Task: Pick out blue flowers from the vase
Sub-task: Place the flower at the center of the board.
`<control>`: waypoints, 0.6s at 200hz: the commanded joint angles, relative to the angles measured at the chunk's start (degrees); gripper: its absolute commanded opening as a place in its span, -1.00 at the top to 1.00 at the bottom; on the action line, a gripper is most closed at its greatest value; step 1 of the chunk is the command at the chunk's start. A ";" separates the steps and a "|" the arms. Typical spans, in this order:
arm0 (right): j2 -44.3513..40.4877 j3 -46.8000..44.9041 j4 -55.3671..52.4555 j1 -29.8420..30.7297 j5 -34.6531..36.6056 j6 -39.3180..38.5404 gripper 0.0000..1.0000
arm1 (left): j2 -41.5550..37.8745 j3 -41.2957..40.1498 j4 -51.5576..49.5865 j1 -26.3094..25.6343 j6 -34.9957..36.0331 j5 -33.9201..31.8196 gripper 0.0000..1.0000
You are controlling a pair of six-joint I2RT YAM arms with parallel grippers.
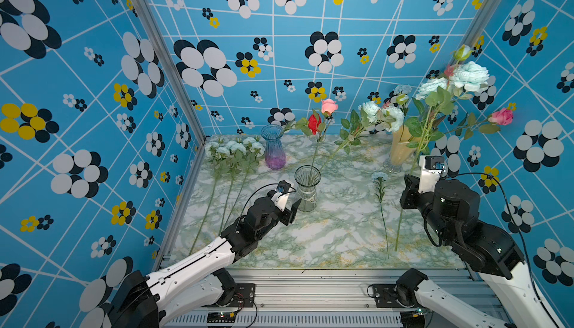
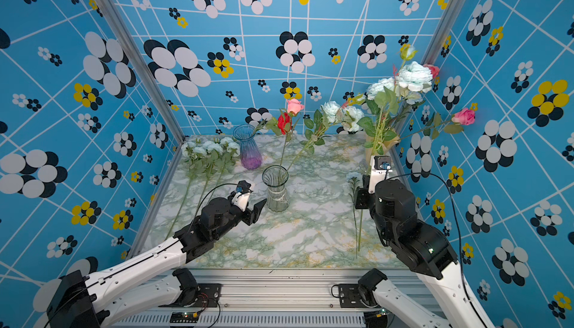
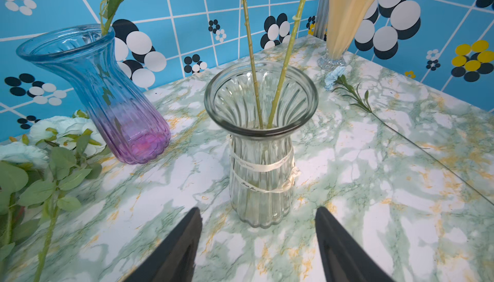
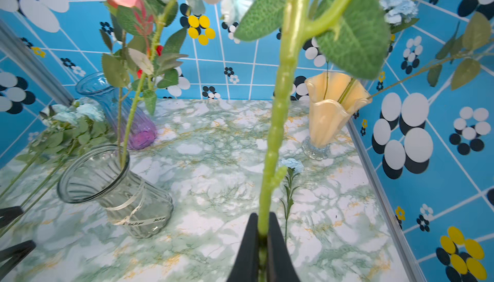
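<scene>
- The marbled table (image 1: 326, 242) fills the booth floor, with three vases standing on it.
- The right arm (image 1: 453, 211) is up on the right side, and the right gripper (image 4: 262, 216) is pinched tight on a thick green stem, plain to see in the wrist view.
- That stem carries the tall blue flowers (image 1: 469, 76). They're clear of every vase, blooms high near the back right corner, lower end poking out beneath the gripper.
- The left arm (image 1: 205, 256) reaches in low. The left gripper (image 3: 257, 207) has its jaws apart with nothing between them, just short of the clear vase (image 1: 307, 191).
- Three blue stems (image 1: 236, 147) lie flat along the table's left edge.
- The yellow vase (image 1: 400, 152) at back right holds a pink rose (image 1: 501, 116) leaning right.
- The clear vase in the middle holds a second pink rose (image 1: 329, 106) and a blue spray (image 1: 382, 115).
- The blue-and-purple vase (image 1: 273, 151) behind it holds a red rose (image 1: 314, 123).
- A small blue flower (image 1: 379, 176) lies on the table between the clear vase and the right gripper.
</scene>
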 commanded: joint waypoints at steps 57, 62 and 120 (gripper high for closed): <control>1.93 -8.52 3.75 -13.18 -11.45 4.60 1.00 | -4.29 -0.56 2.73 -0.33 2.00 -4.58 -0.40; 2.40 -8.94 4.30 -13.75 -12.37 4.82 1.00 | -4.27 -0.53 2.68 -0.33 2.00 -4.60 -0.39; 9.02 -14.21 10.73 -19.38 -24.85 7.11 1.00 | -4.28 -0.37 2.27 -0.27 2.09 -4.97 -0.39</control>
